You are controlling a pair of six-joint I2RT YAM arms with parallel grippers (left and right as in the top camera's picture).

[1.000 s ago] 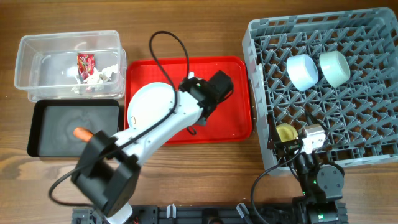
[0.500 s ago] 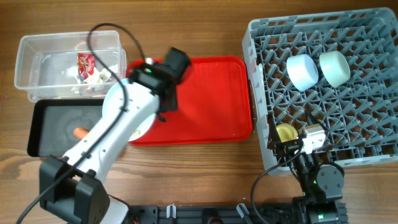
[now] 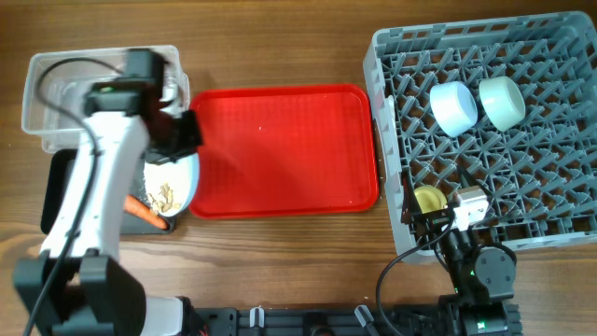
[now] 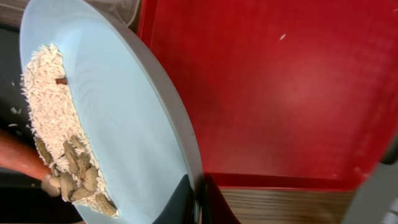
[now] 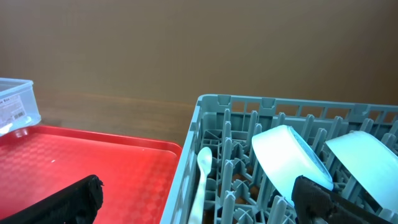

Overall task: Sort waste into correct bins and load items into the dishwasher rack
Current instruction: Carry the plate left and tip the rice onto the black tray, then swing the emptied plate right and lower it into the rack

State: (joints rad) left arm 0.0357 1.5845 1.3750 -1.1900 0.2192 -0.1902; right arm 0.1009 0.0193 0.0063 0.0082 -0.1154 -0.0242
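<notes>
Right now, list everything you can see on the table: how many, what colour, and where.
clear tub: one, clear, back left
black tray: one, black, in front of the tub
red tray: one, red, centre
dishwasher rack: one, grey, right
white-blue bowl: one, in the rack, towards the back
pale green bowl: one, beside the white-blue one
yellow cup: one, rack's front left corner
spoon: one, white, in the rack near the red tray
plate: one, pale blue, tilted over the black tray
food scraps: many, beige, on the plate
carrot piece: one, orange, in the black tray
left gripper: shut on the plate's rim
right gripper: open, at the rack's front left
</notes>
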